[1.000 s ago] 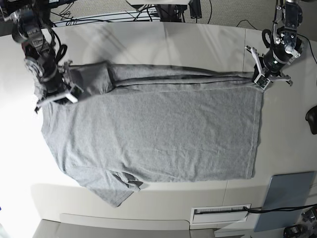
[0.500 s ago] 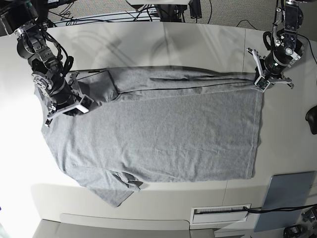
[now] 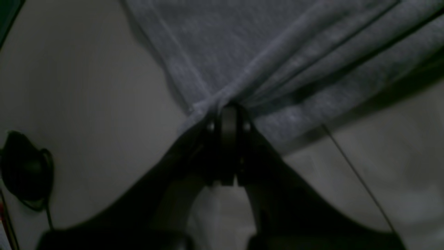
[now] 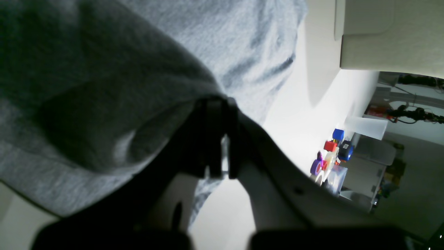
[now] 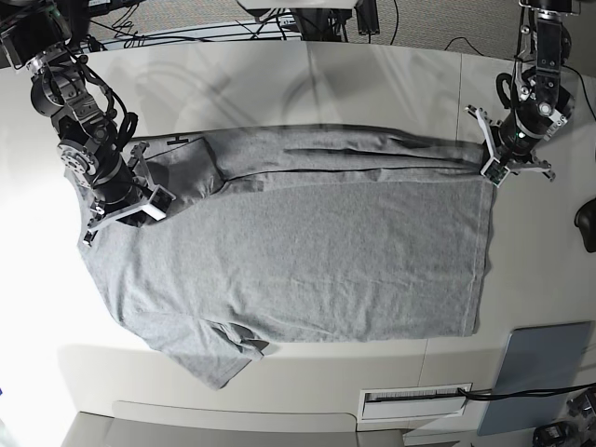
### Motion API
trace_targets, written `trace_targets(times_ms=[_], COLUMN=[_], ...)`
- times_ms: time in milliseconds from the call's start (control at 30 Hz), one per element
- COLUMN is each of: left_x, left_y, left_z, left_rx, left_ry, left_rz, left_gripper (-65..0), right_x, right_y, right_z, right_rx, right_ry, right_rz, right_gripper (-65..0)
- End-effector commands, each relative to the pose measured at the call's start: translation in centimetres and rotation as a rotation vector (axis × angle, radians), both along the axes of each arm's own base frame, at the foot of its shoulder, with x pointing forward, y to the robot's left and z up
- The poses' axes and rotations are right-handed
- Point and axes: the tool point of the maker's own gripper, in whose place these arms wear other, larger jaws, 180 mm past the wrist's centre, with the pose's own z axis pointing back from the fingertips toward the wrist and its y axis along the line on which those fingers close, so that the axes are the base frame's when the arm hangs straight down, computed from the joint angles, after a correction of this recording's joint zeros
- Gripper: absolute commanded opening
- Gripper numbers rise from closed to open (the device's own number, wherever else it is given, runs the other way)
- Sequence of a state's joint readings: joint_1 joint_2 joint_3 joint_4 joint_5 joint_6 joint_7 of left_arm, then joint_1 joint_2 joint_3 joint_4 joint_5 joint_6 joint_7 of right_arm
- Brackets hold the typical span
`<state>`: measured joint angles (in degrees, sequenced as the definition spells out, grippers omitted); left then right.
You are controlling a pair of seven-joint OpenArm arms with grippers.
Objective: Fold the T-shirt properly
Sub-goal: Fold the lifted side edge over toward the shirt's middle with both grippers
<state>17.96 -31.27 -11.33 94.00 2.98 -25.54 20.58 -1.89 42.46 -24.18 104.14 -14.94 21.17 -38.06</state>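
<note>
The heather-grey T-shirt (image 5: pixel 298 251) lies spread on the table, plain side up, with its far long edge lifted and folding over toward the near side. My left gripper (image 5: pixel 494 166) is shut on the shirt's far right corner; in the left wrist view (image 3: pixel 227 107) cloth bunches between the jaws. My right gripper (image 5: pixel 140 200) is shut on the shirt's shoulder at the far left; the right wrist view (image 4: pixel 216 104) shows fabric (image 4: pixel 104 69) draped over the fingers. One sleeve (image 5: pixel 209 358) lies flat at the near left.
A flat grey-blue pad (image 5: pixel 540 368) lies at the near right corner of the table (image 5: pixel 372 84). A white label strip (image 5: pixel 414 400) sits at the front edge. A black object (image 5: pixel 587 223) is at the right edge. Cables run behind the table.
Both grippers have carried the shirt's far edge a little toward the near side. The folded band along the far edge has grown wider.
</note>
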Motion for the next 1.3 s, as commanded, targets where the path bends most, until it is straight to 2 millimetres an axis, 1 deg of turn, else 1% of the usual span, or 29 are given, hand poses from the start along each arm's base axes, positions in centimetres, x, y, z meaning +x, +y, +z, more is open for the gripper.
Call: trace_targets(times_ms=[0,200,533,567,700,767,867,900,1067,1267], left_x=[1.3,2.8,3.3,3.5,4.5,4.6,4.1,4.0,4.3,4.4], left_y=[0.5,0.6,0.7,0.9,2.6,2.3,0.8,0.5,1.3,1.2], left_z=[1.5,2.6,3.0,3.3,4.2,4.2,3.6,3.5,3.9,3.9], left_rx=[0.014,0.017,0.018,0.019,0.045,0.022,-0.024,-0.028,-0.016,-0.018], left_ry=[-0.051,-0.091,-0.105,-0.115,-0.166,-0.155,-0.112,-0.105,-0.13,-0.134], left_rz=[-0.002,-0.002,0.005,0.017,0.123,0.121,0.047,0.034,0.077,0.074], left_gripper=[-65.0,-65.0,-65.0,-65.0,-65.0,-65.0,-65.0,-65.0,-65.0,-65.0], right_x=[0.9,0.9,0.9,0.9,0.9,0.9,0.9,0.9,0.9,0.9], right_y=[-0.3,-0.3,-0.3,-0.3,-0.4,-0.4,-0.4,-0.4,-0.4,-0.4], right_z=[1.5,1.5,1.5,1.5,1.5,1.5,1.5,1.5,1.5,1.5], right_rx=[-0.008,-0.009,-0.008,-0.008,-0.011,-0.011,-0.011,-0.011,-0.01,-0.01], right_ry=[-0.048,-0.047,-0.05,-0.049,-0.049,-0.049,-0.049,-0.048,-0.049,-0.049], right_rz=[0.006,0.005,0.003,0.003,-0.001,0.0,-0.001,-0.001,-0.001,0.0], right_gripper=[-65.0,-65.0,-65.0,-65.0,-65.0,-65.0,-65.0,-65.0,-65.0,-65.0])
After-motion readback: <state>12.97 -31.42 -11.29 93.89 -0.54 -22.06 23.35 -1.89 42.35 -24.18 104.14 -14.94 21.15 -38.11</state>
